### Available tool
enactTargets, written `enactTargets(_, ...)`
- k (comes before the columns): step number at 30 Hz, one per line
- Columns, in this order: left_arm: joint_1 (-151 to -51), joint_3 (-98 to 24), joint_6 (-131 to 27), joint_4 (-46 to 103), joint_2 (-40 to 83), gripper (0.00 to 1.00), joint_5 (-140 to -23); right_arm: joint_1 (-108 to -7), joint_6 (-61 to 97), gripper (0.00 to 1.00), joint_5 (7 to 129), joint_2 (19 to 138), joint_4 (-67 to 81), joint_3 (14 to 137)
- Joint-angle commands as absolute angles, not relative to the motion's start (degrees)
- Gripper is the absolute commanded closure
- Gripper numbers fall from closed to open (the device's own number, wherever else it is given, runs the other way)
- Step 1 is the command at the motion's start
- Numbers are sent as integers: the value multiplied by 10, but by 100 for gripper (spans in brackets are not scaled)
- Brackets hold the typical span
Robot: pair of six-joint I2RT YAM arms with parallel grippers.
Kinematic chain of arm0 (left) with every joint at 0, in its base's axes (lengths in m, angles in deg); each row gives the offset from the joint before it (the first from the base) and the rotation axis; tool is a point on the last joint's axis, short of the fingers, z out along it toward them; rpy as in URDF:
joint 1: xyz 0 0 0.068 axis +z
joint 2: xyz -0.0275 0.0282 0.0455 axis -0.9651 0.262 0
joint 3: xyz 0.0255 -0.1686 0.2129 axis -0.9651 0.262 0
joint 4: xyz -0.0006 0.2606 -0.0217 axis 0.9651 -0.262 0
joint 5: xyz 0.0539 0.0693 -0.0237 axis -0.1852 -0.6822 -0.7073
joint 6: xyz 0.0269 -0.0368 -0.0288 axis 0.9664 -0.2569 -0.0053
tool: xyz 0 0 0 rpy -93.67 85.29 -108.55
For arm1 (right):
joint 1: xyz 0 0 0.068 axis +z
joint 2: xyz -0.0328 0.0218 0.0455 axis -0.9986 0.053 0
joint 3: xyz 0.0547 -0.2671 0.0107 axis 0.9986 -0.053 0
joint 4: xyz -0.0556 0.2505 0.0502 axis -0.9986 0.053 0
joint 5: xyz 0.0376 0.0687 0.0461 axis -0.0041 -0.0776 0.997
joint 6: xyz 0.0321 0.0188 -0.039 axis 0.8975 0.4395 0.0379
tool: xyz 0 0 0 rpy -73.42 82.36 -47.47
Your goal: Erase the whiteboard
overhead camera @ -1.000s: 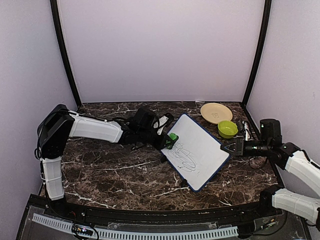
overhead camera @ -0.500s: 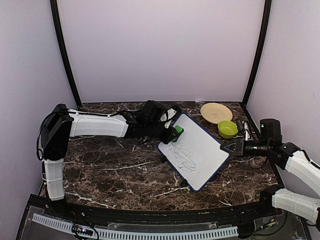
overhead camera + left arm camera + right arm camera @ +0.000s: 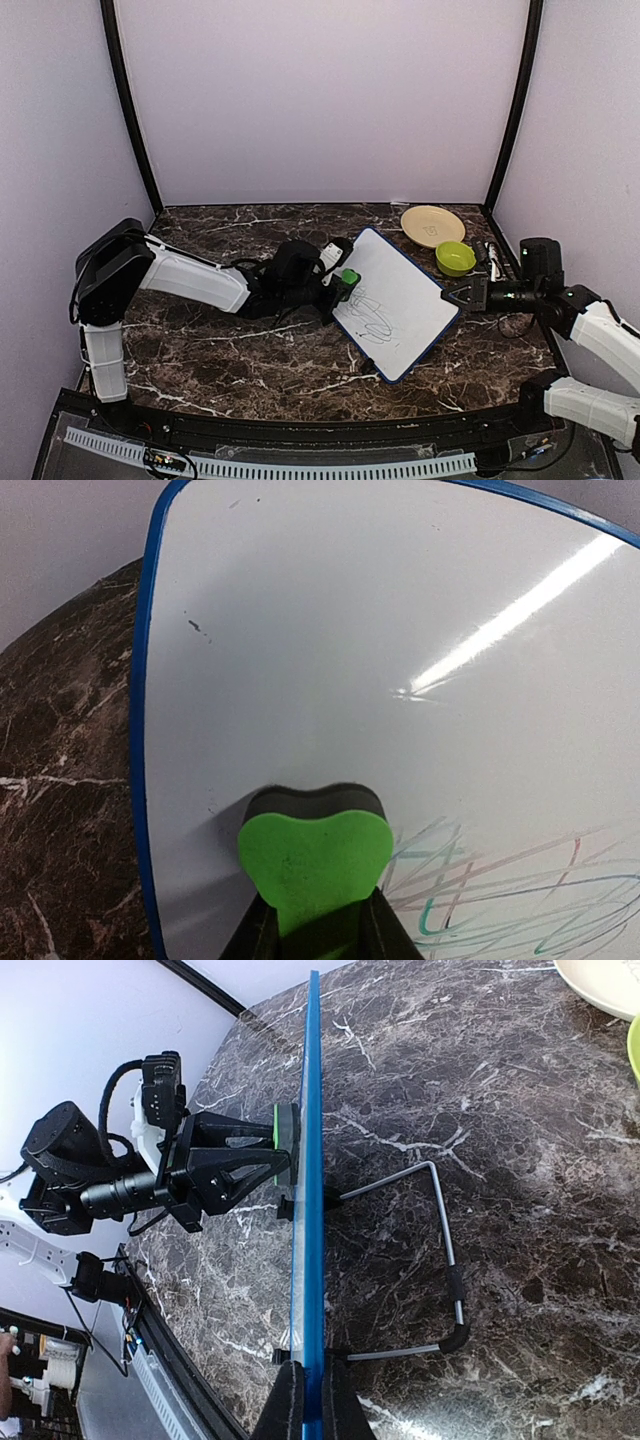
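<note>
The whiteboard (image 3: 400, 295), white with a blue frame, stands tilted mid-table on a wire stand (image 3: 445, 1260). Coloured scribbles (image 3: 372, 318) cover its lower left part, also seen in the left wrist view (image 3: 500, 890). My left gripper (image 3: 340, 282) is shut on the green bone-shaped eraser (image 3: 313, 855), which presses on the board's face (image 3: 380, 650) at the upper left edge of the scribbles. My right gripper (image 3: 308, 1400) is shut on the board's blue right edge (image 3: 312, 1210), seen edge-on, and holds it steady. It also shows in the top view (image 3: 462, 296).
A tan plate (image 3: 432, 225) and a green bowl (image 3: 455, 258) sit at the back right, close behind the board and my right arm. My right arm's wrist camera is beside the bowl. Dark marble table (image 3: 220, 350) runs to the front rail.
My left gripper swept the eraser up toward the board's top left corner, then came back down to the upper edge of the scribbles. The board and right arm stayed still.
</note>
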State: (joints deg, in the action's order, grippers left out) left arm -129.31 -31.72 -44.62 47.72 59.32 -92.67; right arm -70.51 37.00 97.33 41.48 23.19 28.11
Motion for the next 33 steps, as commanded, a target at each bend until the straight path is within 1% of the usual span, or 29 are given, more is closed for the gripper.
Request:
enactTargets(1, -1309, -283, -450, 484, 611, 100, -932, -699, 354, 100, 1006, 412, 226, 291)
enactTargets(8, -1310, -344, -416, 461, 598, 100, -947, -699, 353, 100, 1005, 414, 226, 292)
enactTargets(12, -1319, -333, -417, 475, 602, 100, -919, -700, 353, 100, 1005, 415, 226, 292)
enactTargets(18, -1381, -325, -392, 493, 629, 100, -926, -699, 354, 100, 1002, 414, 227, 292)
enactTargets(21, -1426, -347, -365, 493, 641, 100, -942, -699, 354, 100, 1001, 415, 228, 292)
enactTargets(25, -1454, -380, -357, 473, 660, 100, -945, -699, 354, 100, 1001, 415, 227, 292)
enactTargets(29, -1451, -379, -364, 468, 660, 100, -958, -699, 355, 100, 1001, 416, 227, 292)
enactTargets(33, -1417, -357, -388, 467, 642, 100, -956, -699, 354, 100, 1001, 414, 228, 292)
